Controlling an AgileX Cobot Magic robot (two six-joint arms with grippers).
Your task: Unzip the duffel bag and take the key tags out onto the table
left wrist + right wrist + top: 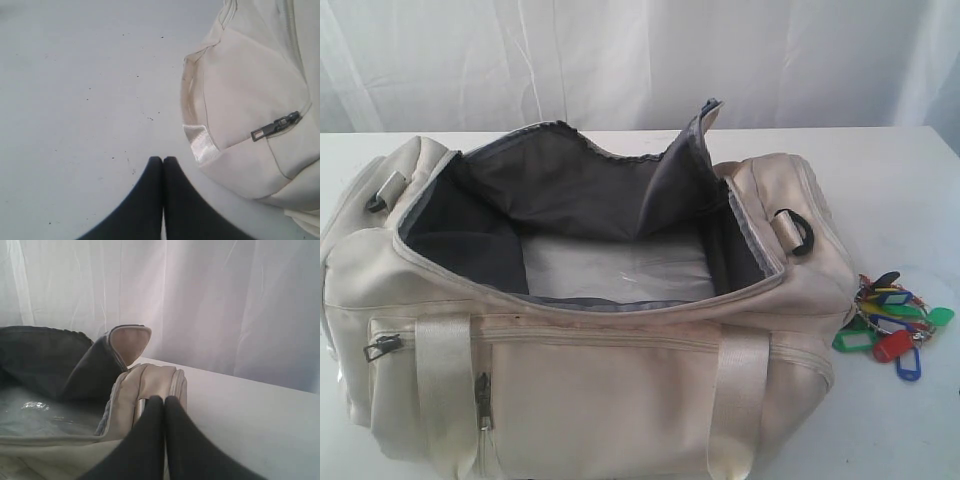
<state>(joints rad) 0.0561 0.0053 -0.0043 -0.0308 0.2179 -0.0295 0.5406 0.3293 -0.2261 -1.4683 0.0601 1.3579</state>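
Observation:
The cream duffel bag [620, 390] lies unzipped on the white table [880, 180], its flap folded back to show dark grey lining and a clear plastic sheet inside. The bunch of coloured key tags [892, 322] rests on the table just off the bag's right end. Neither arm shows in the exterior view. In the left wrist view my left gripper [163, 160] is shut and empty above bare tabletop [75, 100], beside the bag's end pocket [250, 90]. My right gripper [163, 400] is shut with nothing in it, in front of the bag.
A white curtain [640, 60] hangs behind the table's far edge. The bag's black end loop [798, 232] sticks up near the key tags. A zip pull [275, 126] hangs on the end pocket in the left wrist view.

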